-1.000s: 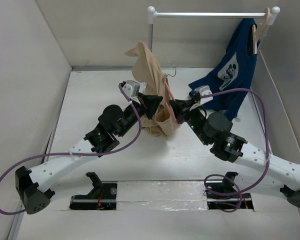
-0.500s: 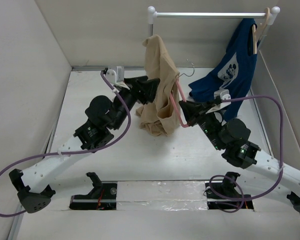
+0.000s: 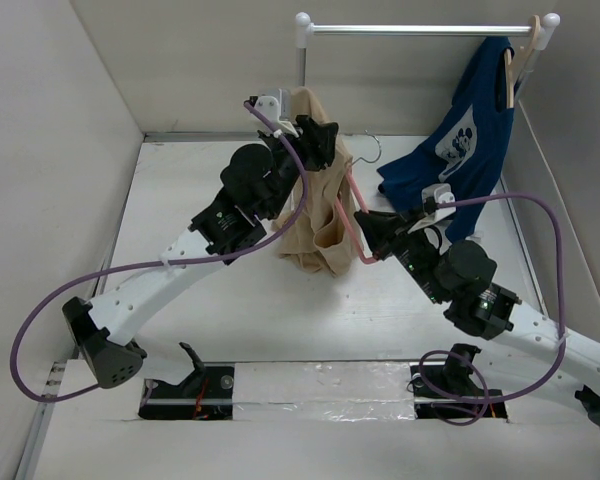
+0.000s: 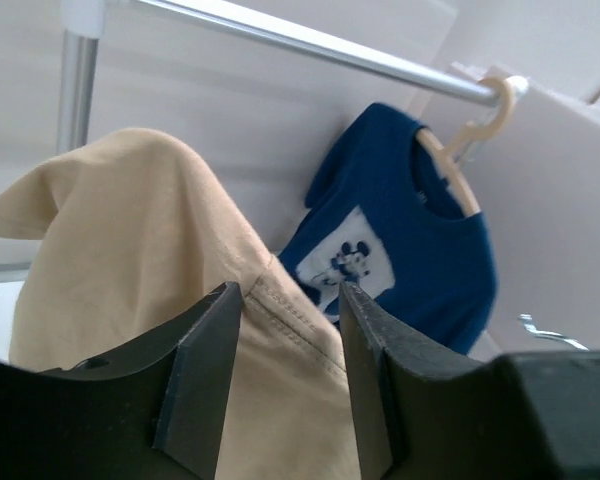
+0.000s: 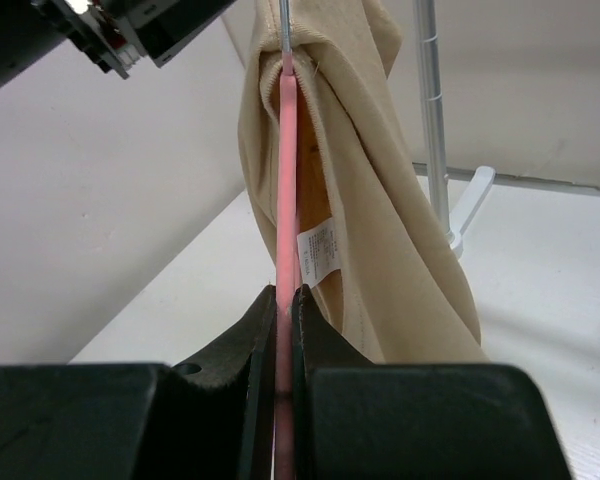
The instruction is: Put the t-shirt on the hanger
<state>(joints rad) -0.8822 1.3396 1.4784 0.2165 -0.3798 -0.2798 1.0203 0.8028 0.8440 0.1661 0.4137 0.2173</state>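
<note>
- Your right gripper (image 5: 285, 298) was clamped shut on one arm of the thin pink hanger (image 5: 286, 180). It held the hanger raised above the white table (image 3: 180, 210), with the metal hook (image 3: 372, 143) at the far upper end.
- The tan t-shirt (image 3: 315, 215) hung bunched on that hanger near the middle of the table. The pink arm ran up inside the fabric, and a white care label (image 5: 322, 250) showed on the inside.
- Your left gripper (image 3: 318, 140) sat at the top of the shirt with its jaws parted to a middling width, pinching nothing. A stitched hem showed in the gap, possibly brushing one pad; the wrist view did not settle that.
- With only one thin arm pinched, the hanger could have swivelled or slipped in your right jaws under the lopsided cloth.
- With no left grip on the shirt, the bunched fabric could have slid off the hanger's upper end and dropped.
- You had no bin, box or basket in any view. The nearest thing to a holder was the metal rail (image 3: 420, 30) at the back, which carried a dark blue printed t-shirt (image 3: 470, 130) on a light wooden hanger (image 3: 520, 60).
</note>
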